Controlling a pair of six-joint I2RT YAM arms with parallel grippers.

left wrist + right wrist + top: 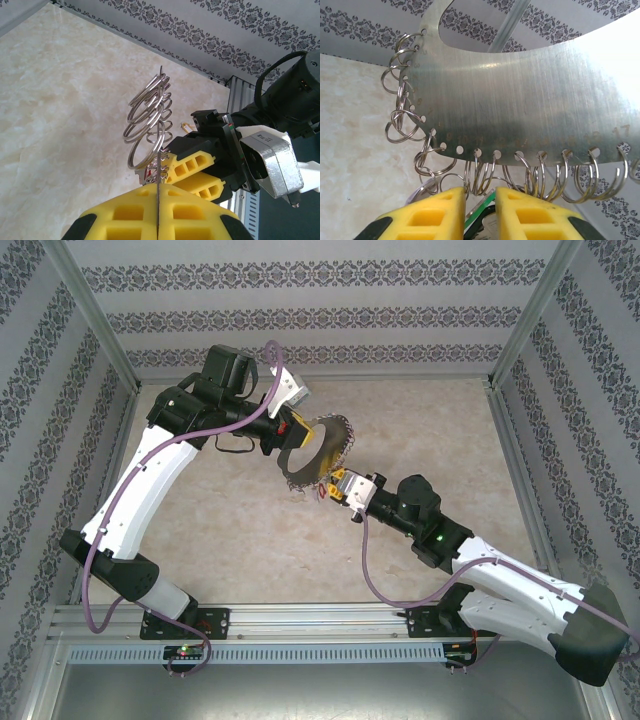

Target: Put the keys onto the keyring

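**Left gripper** (157,194) – yellow fingers (120,215) pressed fully together on the thin edge of the keyring (159,150). The plate stands on edge and rises straight out of the seam between the pads.

**Right gripper** (480,197) – yellow fingers (427,217) a narrow slot apart. A green-tagged key (481,214) shows beyond that slot, not pinched, with a sliver of silver metal beside it. The tips lie just under the keyring's lower rim, among the hanging loops. Whether they touch the rim cannot be told.

**Keyring** (520,100) – a broad, brushed silver-grey hoop. Its rim is punched with a row of small holes (461,149), and faint stamped numbers (621,132) run beside them.

**Split rings** (402,120) – small wire loops threaded through the holes, one or more to a hole. From the left wrist they fan out as a stack of coils (147,115) along the plate's edge.

**Position in scene** – in the overhead view the keyring (333,440) hangs above the table (430,430), near the middle and toward the far side. It is held between the two arms. The left gripper (288,432) has it from the left. The right gripper (335,487) meets it from the near right.

**Surroundings** – a pale marbled tabletop, with patterned walls (320,280) to left, right and far.
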